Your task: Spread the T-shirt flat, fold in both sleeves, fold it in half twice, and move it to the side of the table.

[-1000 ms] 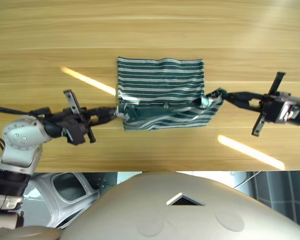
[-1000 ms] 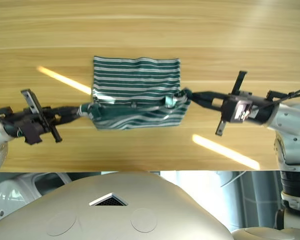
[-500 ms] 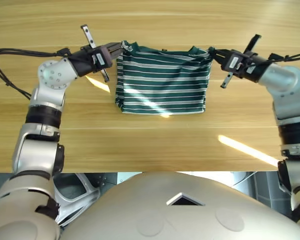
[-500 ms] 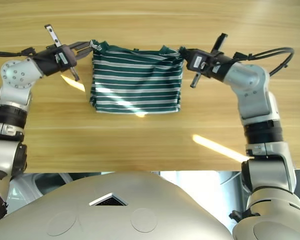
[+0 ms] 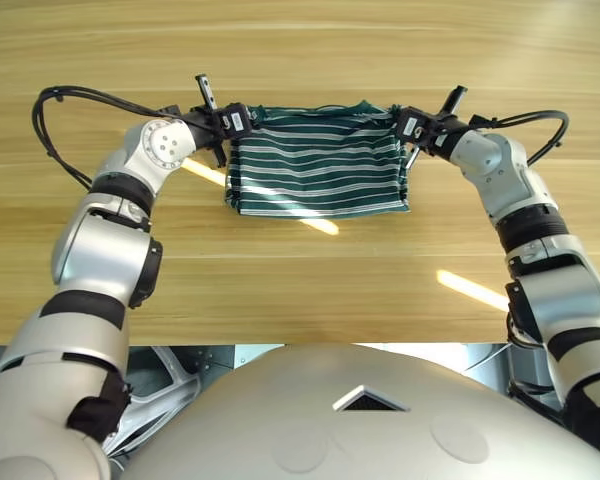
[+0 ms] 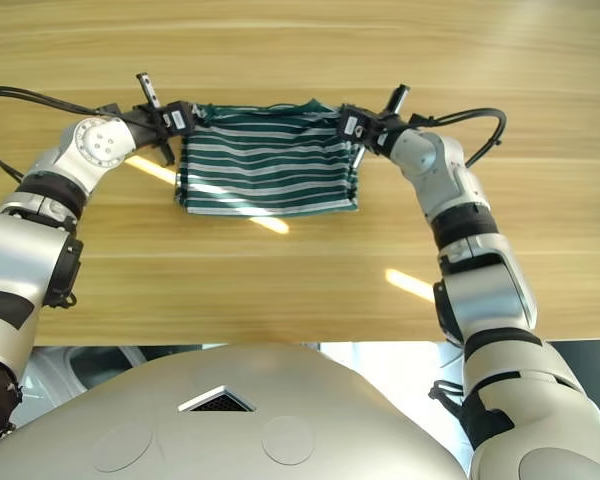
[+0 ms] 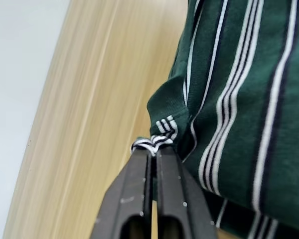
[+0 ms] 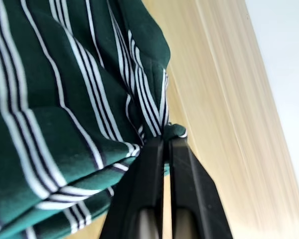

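- Centrally, in the upper half of the left eye view, the T-shirt [image 5: 318,172] lies on the table [image 5: 300,280] as a folded green striped rectangle.
- Left gripper [image 7: 152,149]: jaws pressed together on a small pinch of cloth at the shirt's upper left corner.
- Right gripper [image 8: 165,142]: jaws likewise closed tight, pinching the upper right corner's bunched fabric.
- Both held corners sit along the rectangle's top edge.

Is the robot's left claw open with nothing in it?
No, the left claw is pinched shut on a corner of the striped shirt.
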